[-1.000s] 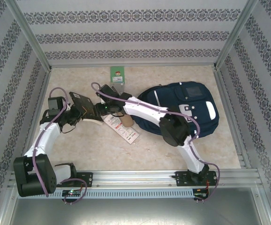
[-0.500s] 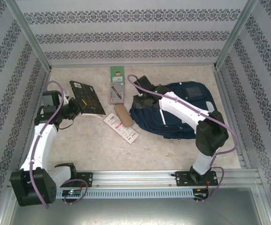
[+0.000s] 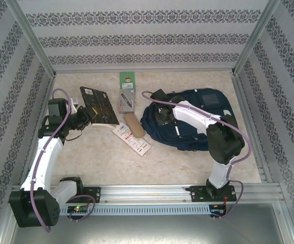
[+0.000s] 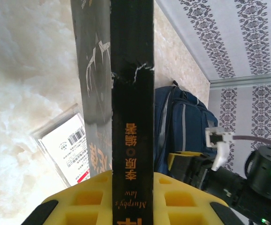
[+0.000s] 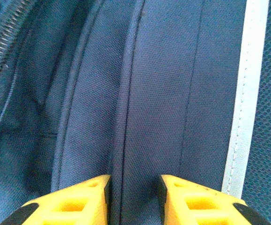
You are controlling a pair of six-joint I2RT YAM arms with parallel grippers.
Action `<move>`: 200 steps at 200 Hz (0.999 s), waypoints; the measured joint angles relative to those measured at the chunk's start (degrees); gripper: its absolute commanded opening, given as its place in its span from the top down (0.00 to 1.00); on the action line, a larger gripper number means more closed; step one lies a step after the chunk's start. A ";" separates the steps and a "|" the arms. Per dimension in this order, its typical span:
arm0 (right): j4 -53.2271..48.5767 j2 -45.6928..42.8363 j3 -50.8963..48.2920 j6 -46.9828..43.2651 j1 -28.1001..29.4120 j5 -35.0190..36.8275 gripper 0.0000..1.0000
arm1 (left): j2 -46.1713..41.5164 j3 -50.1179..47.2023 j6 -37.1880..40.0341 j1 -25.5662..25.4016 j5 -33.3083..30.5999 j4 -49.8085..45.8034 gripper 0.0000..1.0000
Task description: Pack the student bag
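The student bag (image 3: 200, 119), navy blue with white stripes, lies at the right of the table. My right gripper (image 3: 162, 116) is at the bag's left edge. In the right wrist view its yellow fingers (image 5: 74, 199) are closing on a fold of the bag's navy fabric (image 5: 163, 93), beside a white stripe (image 5: 242, 117). My left gripper (image 3: 83, 118) is shut on a black book (image 3: 99, 105) and holds it above the table at the left. In the left wrist view the book's spine (image 4: 131, 93) stands between the yellow pads (image 4: 88, 197), with the bag (image 4: 182, 124) beyond.
Between the arms lie a green card pack (image 3: 127, 80), a grey pack (image 3: 127, 101), a tan oblong thing (image 3: 134, 125) and a white packet with red print (image 3: 132, 140). Patterned walls close in the table on three sides.
The right arm has swung from the book in the middle over to the bag's left edge, and its jaws have narrowed on the fabric. The left arm rose with the book.
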 measured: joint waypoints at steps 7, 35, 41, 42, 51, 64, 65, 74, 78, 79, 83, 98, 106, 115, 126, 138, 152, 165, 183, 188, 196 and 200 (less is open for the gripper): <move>0.13 0.63 0.00 -0.24 0.00 0.09 0.81 | -0.24 0.00 -0.13 -0.33 -0.02 0.00 1.00; 0.31 1.46 0.04 -0.85 0.00 0.39 1.00 | -0.70 0.00 -0.96 -2.21 -0.63 0.04 1.00; 0.28 1.36 0.11 -0.92 0.00 0.48 1.00 | -0.70 0.00 -1.16 -2.75 -0.87 0.11 1.00; 0.28 1.36 0.11 -0.92 0.00 0.48 1.00 | -0.70 0.00 -1.20 -2.82 -0.90 0.13 1.00; 0.26 1.05 0.15 -0.94 0.00 0.59 1.00 | -0.70 0.00 -1.53 -3.82 -1.49 0.33 1.00; 0.11 0.24 0.17 -1.07 0.00 0.59 1.00 | -0.70 0.00 -2.23 -5.38 -2.40 0.87 1.00; 0.09 0.15 0.17 -1.09 0.00 0.59 1.00 | -0.70 0.00 -2.27 -5.49 -2.47 0.92 1.00; -0.39 -0.74 0.44 -1.14 -0.07 0.57 1.00 | -0.66 0.00 -3.04 -6.80 -3.43 1.81 1.00; -0.66 -1.27 0.70 -1.16 -0.15 0.52 1.00 | -0.61 0.00 -3.41 -7.48 -3.74 2.49 1.00; -0.81 -1.44 0.76 -1.16 -0.20 0.50 1.00 | -0.61 0.00 -3.50 -7.61 -3.80 2.64 1.00; -1.03 -1.88 0.98 -1.18 -0.35 0.39 1.00 | -0.55 0.00 -4.00 -8.35 -4.31 3.34 1.00; -2.45 -4.20 2.51 -1.31 -1.57 -0.68 1.00 | -0.15 -0.02 -5.68 -11.39 -6.01 6.34 1.00; -3.10 -5.51 3.43 -1.29 -2.49 -1.36 1.00 | 0.24 -0.02 -6.54 -13.16 -7.13 8.02 1.00; -3.67 -7.06 4.44 -1.29 -3.67 -2.23 1.00 | 0.83 -0.04 -7.58 -15.23 -8.35 10.12 1.00; -4.17 -9.20 5.46 -1.27 -5.33 -3.23 1.00 | 2.05 -0.04 -8.92 -18.08 -9.86 13.11 1.00; -4.61 -11.47 6.38 -1.27 -7.15 -4.55 1.00 | 3.85 -0.04 -10.47 -21.14 -11.43 16.52 1.00; -4.98 -14.16 7.04 -1.22 -9.29 -6.69 1.00 | 6.51 -0.04 -12.31 -24.26 -13.11 20.48 1.00; -5.05 -16.55 7.08 -1.09 -11.41 -8.96 1.00 | 9.33 -0.04 -13.86 -26.88 -14.78 24.20 1.00; -5.16 -19.32 7.08 -1.05 -14.21 -12.39 1.00 | 13.77 -0.04 -15.85 -30.51 -17.00 29.49 1.00; -5.16 -19.96 7.08 -1.05 -15.02 -13.60 1.00 | 15.15 -0.02 -16.35 -31.52 -17.42 30.82 1.00; -5.22 -20.83 7.08 -1.07 -16.35 -15.52 1.00 | 17.29 0.17 -17.05 -33.07 -18.21 32.87 1.00; -5.22 -21.24 7.08 -1.07 -16.96 -16.33 1.00 | 18.73 0.39 -17.42 -33.99 -18.45 34.03 1.00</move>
